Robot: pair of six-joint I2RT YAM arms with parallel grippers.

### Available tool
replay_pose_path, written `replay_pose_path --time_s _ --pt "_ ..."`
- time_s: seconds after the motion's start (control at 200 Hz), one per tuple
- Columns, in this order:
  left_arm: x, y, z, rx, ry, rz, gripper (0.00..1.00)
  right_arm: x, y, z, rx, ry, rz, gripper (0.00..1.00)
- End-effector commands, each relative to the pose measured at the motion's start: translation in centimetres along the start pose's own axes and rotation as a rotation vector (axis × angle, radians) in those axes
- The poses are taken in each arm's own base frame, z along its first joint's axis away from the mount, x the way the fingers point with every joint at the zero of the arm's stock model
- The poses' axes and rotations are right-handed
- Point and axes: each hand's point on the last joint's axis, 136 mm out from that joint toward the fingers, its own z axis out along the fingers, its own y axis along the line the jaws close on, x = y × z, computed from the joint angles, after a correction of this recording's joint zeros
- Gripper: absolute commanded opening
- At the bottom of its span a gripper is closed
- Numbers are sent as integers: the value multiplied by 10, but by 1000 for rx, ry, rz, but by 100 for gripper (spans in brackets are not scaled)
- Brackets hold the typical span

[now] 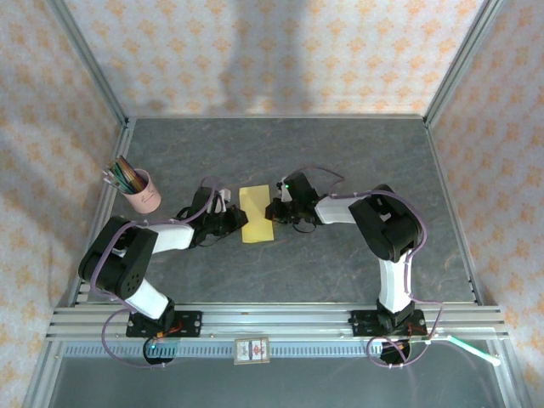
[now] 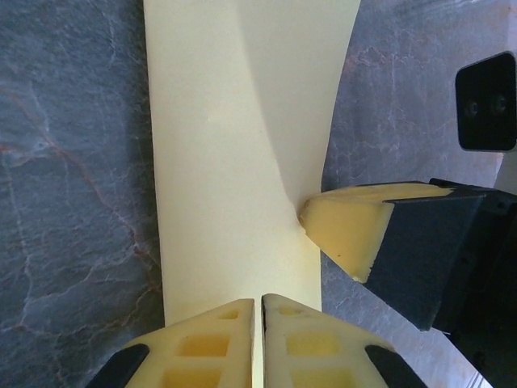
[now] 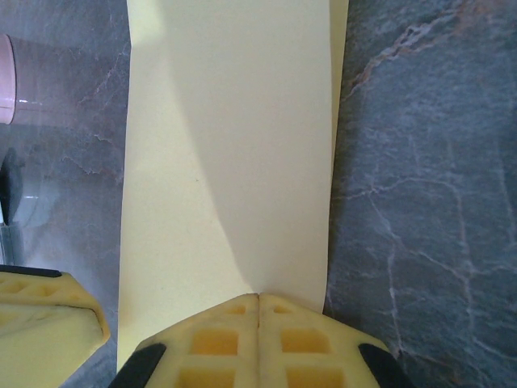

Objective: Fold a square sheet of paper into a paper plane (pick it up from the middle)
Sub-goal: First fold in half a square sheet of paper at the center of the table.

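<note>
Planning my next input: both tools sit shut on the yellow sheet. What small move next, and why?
Probably keep the left tool planted and slide the right tool along its edge of the square sheet of paper. Both shut tips rest at opposite edges, and the sheet bows, puckering at the right tip, so it looks unflattened.

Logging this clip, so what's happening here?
The left gripper and right gripper are each shut on the paper from opposite sides. It lies as a narrow yellow rectangle, not yet a plane, buckling slightly at the right gripper. A cup of pencils stands far left.
</note>
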Motion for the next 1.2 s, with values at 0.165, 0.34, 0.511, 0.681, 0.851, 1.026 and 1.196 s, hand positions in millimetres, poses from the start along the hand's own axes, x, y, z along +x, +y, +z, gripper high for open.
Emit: replay_pose_path --time_s 0.165,0.34,0.511,0.681,0.851,1.026,1.196 --pt "10 10 5 -18 38 15 12 54 -115 6 384 110 90 0" --pt "15 19 8 -46 60 20 12 55 -116 5 386 110 92 0" --pt "21 28 9 -65 74 17 12 54 -114 4 383 106 92 0" --pt "24 33 9 -77 80 15 12 53 -112 3 378 102 91 0" --pt "26 37 11 -89 90 18 12 51 -109 3 369 100 93 0" --pt "32 41 12 -106 122 40 12 38 -92 -1 326 71 80 0" --pt "48 35 18 -99 192 95 12 21 -65 -13 258 35 58 4"
